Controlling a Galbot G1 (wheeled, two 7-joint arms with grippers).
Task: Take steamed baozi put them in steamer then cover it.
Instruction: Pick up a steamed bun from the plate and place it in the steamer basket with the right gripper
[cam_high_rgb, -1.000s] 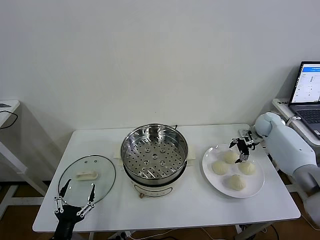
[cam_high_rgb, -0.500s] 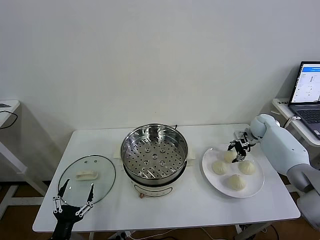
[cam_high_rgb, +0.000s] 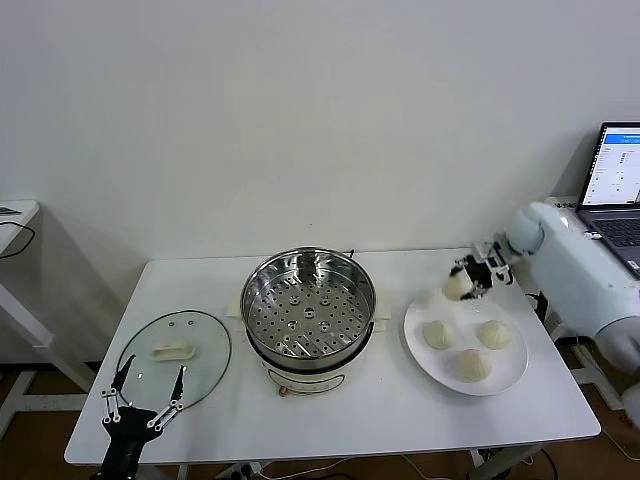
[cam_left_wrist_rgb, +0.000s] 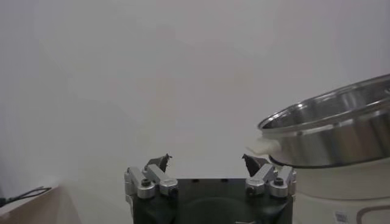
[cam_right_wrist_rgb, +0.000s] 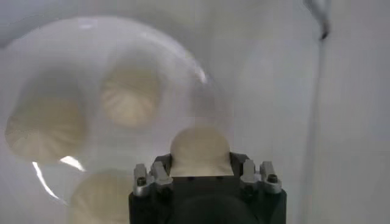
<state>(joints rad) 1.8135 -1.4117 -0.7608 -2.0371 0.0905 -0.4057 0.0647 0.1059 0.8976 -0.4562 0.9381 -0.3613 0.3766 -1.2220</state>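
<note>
My right gripper (cam_high_rgb: 464, 283) is shut on one steamed baozi (cam_high_rgb: 457, 285) and holds it in the air above the far edge of the white plate (cam_high_rgb: 512, 375). In the right wrist view that baozi (cam_right_wrist_rgb: 200, 149) sits between the jaws, with three more baozi (cam_right_wrist_rgb: 129, 97) on the plate below. Those three (cam_high_rgb: 438, 335) also show in the head view. The steamer (cam_high_rgb: 308, 300) stands open at the table's middle, its perforated tray bare. The cover (cam_high_rgb: 174, 358) lies flat on the table to the left. My left gripper (cam_high_rgb: 142, 398) hangs open at the cover's near edge.
An open laptop (cam_high_rgb: 613, 195) sits on a side stand at the far right. Another side table (cam_high_rgb: 15, 215) juts in at the far left. The steamer's rim and white handle (cam_left_wrist_rgb: 266, 145) are close to my left gripper.
My right gripper has closed on a baozi from the plate and lifted it up and back off the plate. The left gripper has shifted only slightly.
</note>
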